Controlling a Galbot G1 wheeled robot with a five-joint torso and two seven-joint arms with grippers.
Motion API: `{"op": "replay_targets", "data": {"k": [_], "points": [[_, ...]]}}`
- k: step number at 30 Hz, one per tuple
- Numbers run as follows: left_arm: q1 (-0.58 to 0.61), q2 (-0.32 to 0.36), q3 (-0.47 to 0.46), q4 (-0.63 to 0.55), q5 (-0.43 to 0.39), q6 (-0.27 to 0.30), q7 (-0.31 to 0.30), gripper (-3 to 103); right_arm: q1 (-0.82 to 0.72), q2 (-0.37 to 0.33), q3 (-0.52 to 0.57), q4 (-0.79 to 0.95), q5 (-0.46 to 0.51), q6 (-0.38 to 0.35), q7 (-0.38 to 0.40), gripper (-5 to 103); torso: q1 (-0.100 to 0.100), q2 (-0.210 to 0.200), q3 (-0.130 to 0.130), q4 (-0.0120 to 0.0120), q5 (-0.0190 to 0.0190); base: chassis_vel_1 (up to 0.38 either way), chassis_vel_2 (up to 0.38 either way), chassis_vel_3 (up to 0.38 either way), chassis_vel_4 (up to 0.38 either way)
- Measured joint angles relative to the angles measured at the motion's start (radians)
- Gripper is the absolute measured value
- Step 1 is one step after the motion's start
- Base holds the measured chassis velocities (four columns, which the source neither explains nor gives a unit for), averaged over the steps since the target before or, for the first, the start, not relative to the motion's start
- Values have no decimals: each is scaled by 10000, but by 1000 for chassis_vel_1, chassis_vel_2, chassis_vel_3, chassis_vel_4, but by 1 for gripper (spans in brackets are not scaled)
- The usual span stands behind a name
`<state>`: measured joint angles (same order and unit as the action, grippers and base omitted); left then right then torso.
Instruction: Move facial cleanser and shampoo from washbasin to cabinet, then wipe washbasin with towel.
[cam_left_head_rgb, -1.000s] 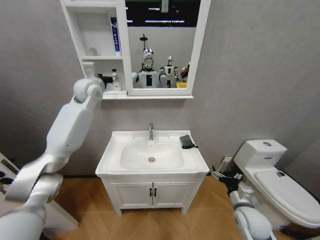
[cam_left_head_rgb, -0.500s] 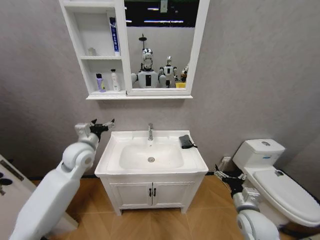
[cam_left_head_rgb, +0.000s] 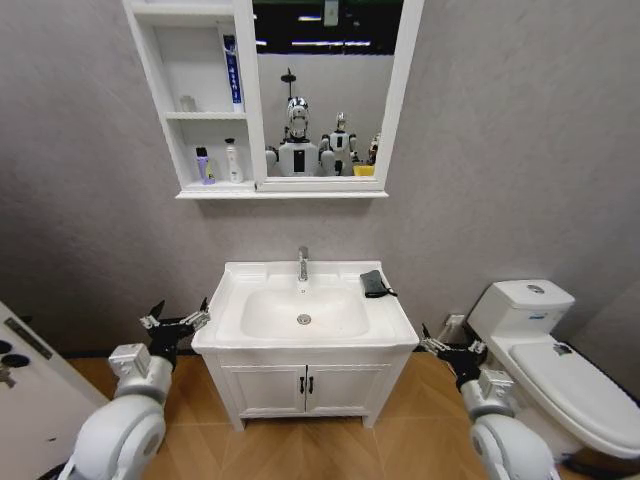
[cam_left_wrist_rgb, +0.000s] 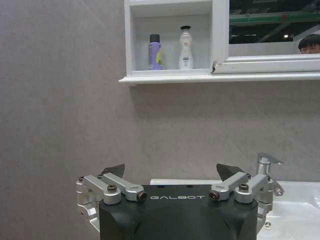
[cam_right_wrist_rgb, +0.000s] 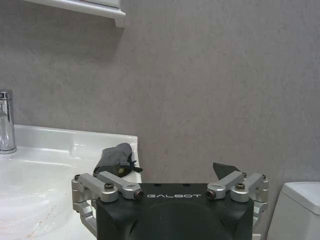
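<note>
Left end effector (cam_left_head_rgb: 176, 322) has dropped from the cabinet (cam_left_head_rgb: 195, 100) to beside the washbasin (cam_left_head_rgb: 230, 338), jaws wide, empty. Both bottles (cam_left_head_rgb: 218, 163) shelved; towel (cam_left_head_rgb: 374, 283) on washbasin worktop, right of tap. Right end effector (cam_left_head_rgb: 446, 348) wide.

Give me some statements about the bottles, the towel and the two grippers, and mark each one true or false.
1. Two bottles stand on the cabinet shelf. True.
2. The towel lies inside the bowl. False: it lies on the washbasin rim, right of the tap.
3. The left gripper holds a bottle. False: it is open and empty, left of the washbasin.
4. The right gripper is open and low, between washbasin and toilet. True.
</note>
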<state>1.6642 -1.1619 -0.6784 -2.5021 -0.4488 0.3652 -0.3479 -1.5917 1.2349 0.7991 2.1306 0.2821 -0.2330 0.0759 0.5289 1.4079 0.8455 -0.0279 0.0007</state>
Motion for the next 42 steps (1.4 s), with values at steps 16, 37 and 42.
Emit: {"op": "replay_targets", "data": {"k": [16,37,42], "points": [[831,-1060,-933,439,1046,-1367,2468,100,492,-1621,-144,-51,940,485,-653,100,3,-2,2,0,-7,0,0,0,0],[1107,-1327,-1130,465,1015,-1315,2546,100,713,-1140,-390,210,1095,527,-428,100,3,-2,2,1,-5,0,0,0,0],[1101,-1324,-1124,462,1012,-1309,2535,100,787,-1054,-346,142,1130,493,-194,100,3,-2,2,2,-6,0,0,0,0]]}}
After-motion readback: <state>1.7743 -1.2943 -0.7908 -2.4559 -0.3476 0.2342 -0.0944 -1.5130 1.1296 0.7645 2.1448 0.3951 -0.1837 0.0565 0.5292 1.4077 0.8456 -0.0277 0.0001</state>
